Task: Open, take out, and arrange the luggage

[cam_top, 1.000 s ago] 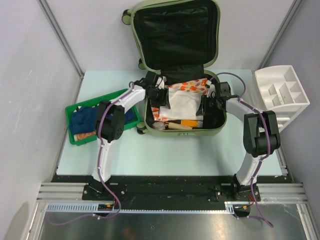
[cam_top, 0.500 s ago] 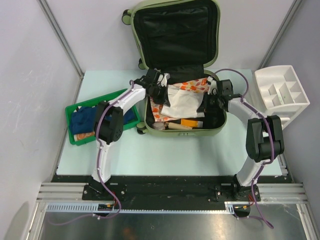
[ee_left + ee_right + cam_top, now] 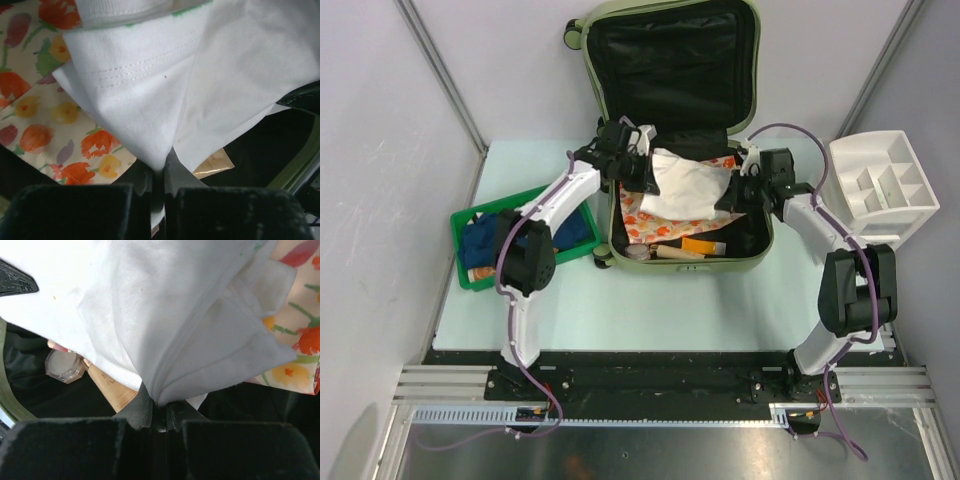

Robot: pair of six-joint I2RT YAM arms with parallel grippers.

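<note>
The luggage (image 3: 690, 266) is open; left gripper (image 3: 638, 172) and right gripper (image 3: 732, 190) clench a white garment (image 3: 685, 180) toward twelve o'clock; floral cloth (image 3: 640, 225) not yet out

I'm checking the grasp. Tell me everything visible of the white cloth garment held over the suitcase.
The white knit cloth garment looks soft, with a double-stitched hem. It hangs stretched between the arms above the open olive-green hard-shell suitcase: the left gripper is shut on one edge, the right gripper on the opposite edge. Its middle sags over the orange-flowered fabric below; contact there is unclear.
</note>
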